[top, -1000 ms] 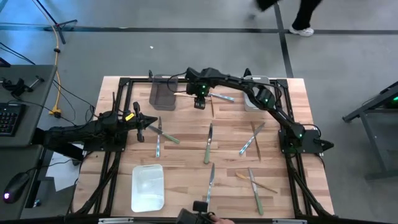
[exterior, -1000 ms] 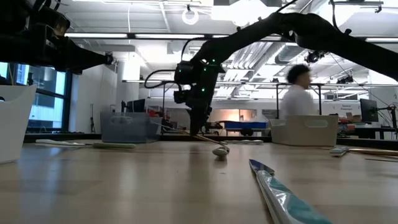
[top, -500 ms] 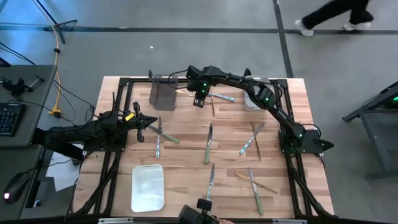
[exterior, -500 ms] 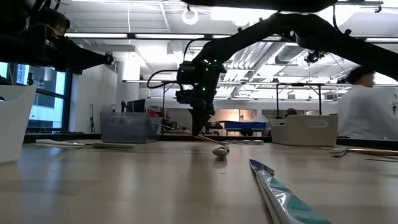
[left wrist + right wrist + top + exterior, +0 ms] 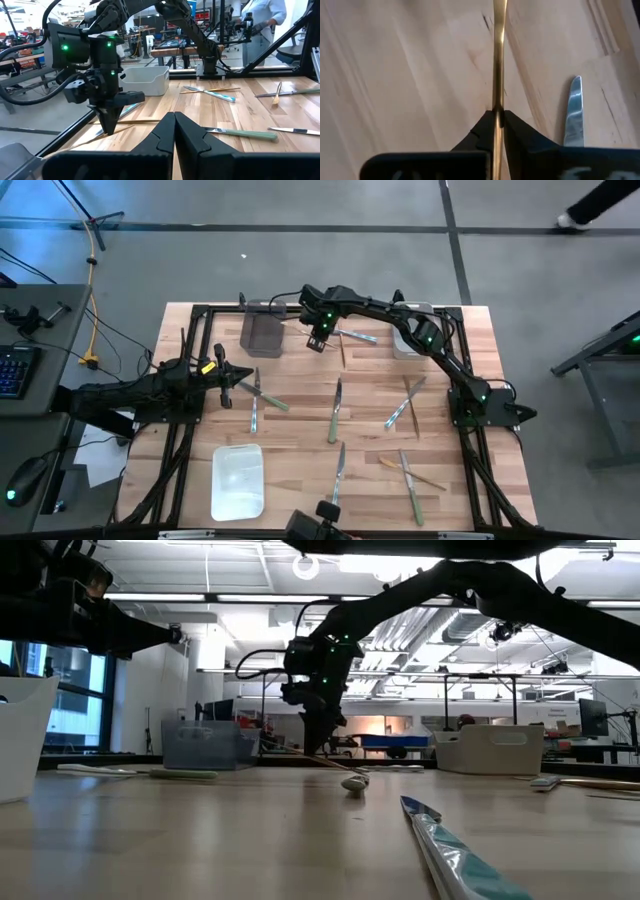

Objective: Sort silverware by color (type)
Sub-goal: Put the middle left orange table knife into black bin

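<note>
Right gripper (image 5: pixel 315 343) is pinching a thin brown stick-like utensil (image 5: pixel 498 55) between fully closed fingers (image 5: pixel 481 131), at the far side of the pale wooden table (image 5: pixel 300 435), just beside the dark grey rectangular bin (image 5: pixel 262 332). A second ago those fingers were standing wide over the stick; they are now clamped on it, so the pick appears secured though the lift has not begun. In the low view the stick's far end is resting on the boards. A silver blade (image 5: pixel 573 112) is lying close alongside, clear of the grip. Left gripper (image 5: pixel 243 381) is waiting shut and empty at the table's left edge. Remaining silverware is lying scattered across the table, including a green-handled knife (image 5: pixel 333 415), so sorting looks to be at an early stage.
</note>
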Robot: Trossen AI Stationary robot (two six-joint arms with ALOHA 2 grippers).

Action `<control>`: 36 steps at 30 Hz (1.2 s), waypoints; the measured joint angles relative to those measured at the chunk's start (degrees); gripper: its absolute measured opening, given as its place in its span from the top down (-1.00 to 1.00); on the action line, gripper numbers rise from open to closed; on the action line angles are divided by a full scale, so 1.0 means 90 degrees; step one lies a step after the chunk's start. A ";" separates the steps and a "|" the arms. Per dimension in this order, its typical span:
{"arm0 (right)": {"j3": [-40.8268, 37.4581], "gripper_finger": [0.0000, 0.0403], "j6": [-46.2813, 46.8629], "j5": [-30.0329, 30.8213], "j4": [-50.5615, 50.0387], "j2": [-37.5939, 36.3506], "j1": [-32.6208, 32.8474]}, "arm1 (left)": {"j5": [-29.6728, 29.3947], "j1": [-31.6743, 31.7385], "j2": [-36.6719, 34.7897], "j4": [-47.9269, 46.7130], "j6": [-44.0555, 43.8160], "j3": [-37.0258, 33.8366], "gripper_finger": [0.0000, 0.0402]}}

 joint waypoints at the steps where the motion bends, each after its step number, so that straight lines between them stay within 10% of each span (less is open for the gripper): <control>1: 0.0000 0.97 0.0048 0.0009 0.0000 0.0000 0.0000 | 0.0001 0.0000 0.0000 0.0000 0.0000 0.0000 1.00; 15: 0.0728 0.99 0.1284 0.0162 0.0166 0.0017 0.0402 | 0.0002 0.0001 0.0000 0.0001 0.0073 0.0000 1.00; 26: 0.0712 1.00 0.4462 -0.1874 0.2866 -0.0012 0.0273 | -0.0032 0.0002 -0.0002 0.0019 0.0068 0.0000 1.00; 36: 0.0711 1.00 0.5968 -0.1919 0.4193 0.0352 0.0189 | -0.0051 0.0002 -0.0002 0.0015 0.0109 0.0000 1.00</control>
